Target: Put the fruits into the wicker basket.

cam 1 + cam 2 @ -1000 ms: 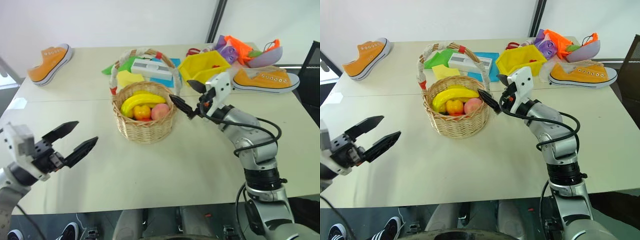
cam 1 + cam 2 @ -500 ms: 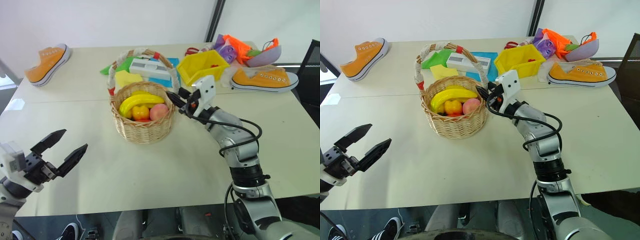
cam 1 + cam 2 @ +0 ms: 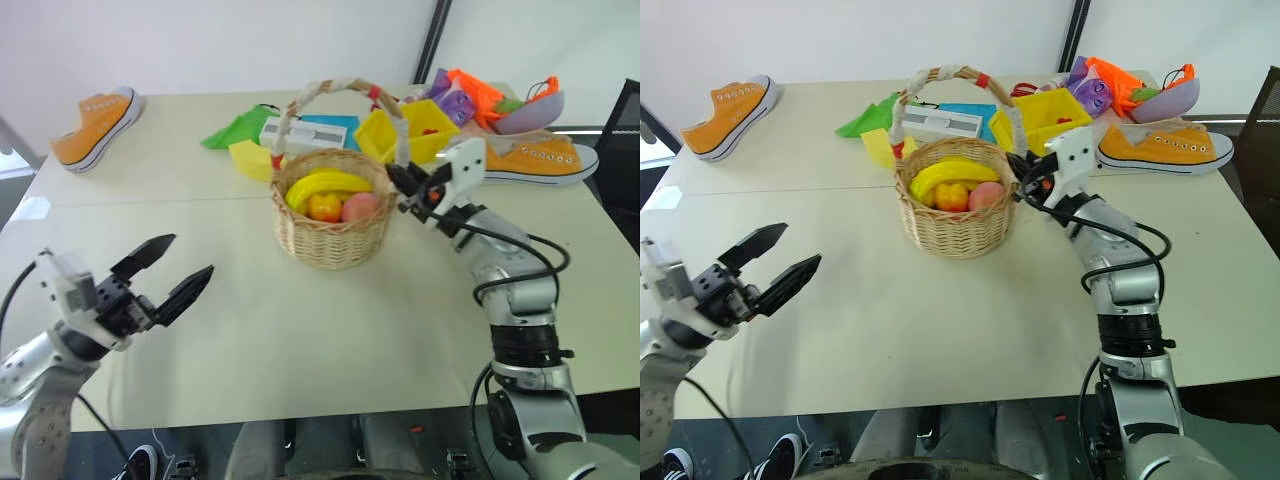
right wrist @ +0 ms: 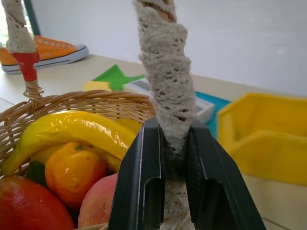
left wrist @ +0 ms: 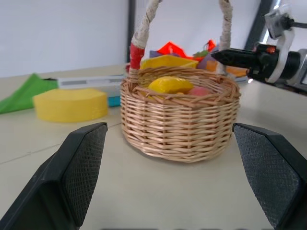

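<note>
Right tool [image 4: 175, 163] clamped on wicker basket [image 3: 330, 225] handle

No readable text, labels or numbers on anything.

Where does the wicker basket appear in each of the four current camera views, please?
Left eye: wicker basket at upper centre, beside the right gripper.
Right eye: upper centre.
Left wrist: centre.
Right wrist: rim at left.
Shared landmark: the banana inside it.
</note>
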You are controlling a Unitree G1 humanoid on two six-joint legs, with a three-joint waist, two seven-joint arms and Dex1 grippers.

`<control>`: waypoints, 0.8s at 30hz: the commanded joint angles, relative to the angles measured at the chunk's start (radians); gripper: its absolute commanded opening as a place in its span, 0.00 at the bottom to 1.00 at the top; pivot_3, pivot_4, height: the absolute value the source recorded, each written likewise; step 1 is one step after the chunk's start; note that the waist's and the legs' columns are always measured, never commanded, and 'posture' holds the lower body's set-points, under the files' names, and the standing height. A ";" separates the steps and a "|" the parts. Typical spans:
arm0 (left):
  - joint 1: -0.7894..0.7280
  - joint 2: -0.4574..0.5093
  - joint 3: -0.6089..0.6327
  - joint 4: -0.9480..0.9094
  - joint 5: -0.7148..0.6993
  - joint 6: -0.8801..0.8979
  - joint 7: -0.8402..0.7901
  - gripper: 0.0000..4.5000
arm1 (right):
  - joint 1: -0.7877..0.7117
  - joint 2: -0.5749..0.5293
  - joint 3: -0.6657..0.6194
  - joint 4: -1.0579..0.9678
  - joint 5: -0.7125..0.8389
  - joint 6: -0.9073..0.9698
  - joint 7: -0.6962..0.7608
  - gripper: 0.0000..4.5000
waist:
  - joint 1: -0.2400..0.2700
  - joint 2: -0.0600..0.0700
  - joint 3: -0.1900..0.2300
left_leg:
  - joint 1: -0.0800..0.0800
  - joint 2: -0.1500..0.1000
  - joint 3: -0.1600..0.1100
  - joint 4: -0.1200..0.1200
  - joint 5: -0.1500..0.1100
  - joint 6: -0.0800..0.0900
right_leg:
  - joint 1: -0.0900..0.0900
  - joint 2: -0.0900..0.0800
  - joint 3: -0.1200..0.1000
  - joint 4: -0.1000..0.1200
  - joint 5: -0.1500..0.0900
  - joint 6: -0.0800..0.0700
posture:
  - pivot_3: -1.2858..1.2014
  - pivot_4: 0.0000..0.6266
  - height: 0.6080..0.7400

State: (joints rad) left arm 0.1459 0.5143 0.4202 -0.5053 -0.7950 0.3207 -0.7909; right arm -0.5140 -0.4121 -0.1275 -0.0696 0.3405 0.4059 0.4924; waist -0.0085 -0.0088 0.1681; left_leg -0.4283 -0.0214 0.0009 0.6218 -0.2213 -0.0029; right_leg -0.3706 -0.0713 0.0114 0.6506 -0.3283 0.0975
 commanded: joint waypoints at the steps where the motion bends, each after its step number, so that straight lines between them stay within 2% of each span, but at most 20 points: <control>1: -0.074 -0.019 -0.098 0.014 0.012 0.004 0.007 1.00 | 0.036 -0.066 -0.102 -0.069 0.052 -0.026 0.045 0.01 | -0.003 0.000 0.000 | 0.000 0.000 0.000 0.000 0.000 0.000 | 0.001 0.000 0.000 0.000 0.000 0.000 | 0.52 0.24 1.00; 11: -0.280 -0.047 -0.298 0.176 0.047 0.030 -0.073 1.00 | 0.190 -0.252 -0.323 -0.041 0.051 -0.099 0.076 0.01 | -0.003 0.001 0.001 | 0.000 0.001 0.001 0.003 0.000 0.001 | 0.002 0.003 0.000 0.001 0.000 0.001 | 0.52 0.24 1.00; 18: -0.374 -0.082 -0.387 0.277 0.134 -0.019 -0.119 1.00 | 0.257 -0.230 -0.356 -0.083 0.059 -0.101 0.031 0.01 | -0.006 0.001 0.001 | 0.002 0.002 0.001 0.009 0.000 0.002 | 0.005 0.004 0.001 0.003 0.000 0.001 | 0.52 0.24 1.00; 24: -0.401 -0.090 -0.388 0.293 0.150 -0.026 -0.130 1.00 | 0.279 -0.225 -0.352 -0.092 0.051 -0.120 0.003 0.01 | -0.004 0.001 0.000 | 0.002 0.002 0.000 0.009 0.000 0.002 | 0.005 0.005 0.001 0.005 0.000 0.001 | 0.52 0.24 1.00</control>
State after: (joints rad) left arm -0.2407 0.4268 0.0171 -0.1975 -0.6423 0.3133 -0.9144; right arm -0.2324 -0.6358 -0.4510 -0.1224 0.3880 0.3158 0.5099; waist -0.0120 -0.0074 0.1685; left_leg -0.4262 -0.0191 0.0013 0.6309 -0.2214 -0.0013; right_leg -0.3652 -0.0667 0.0123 0.6554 -0.3281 0.0986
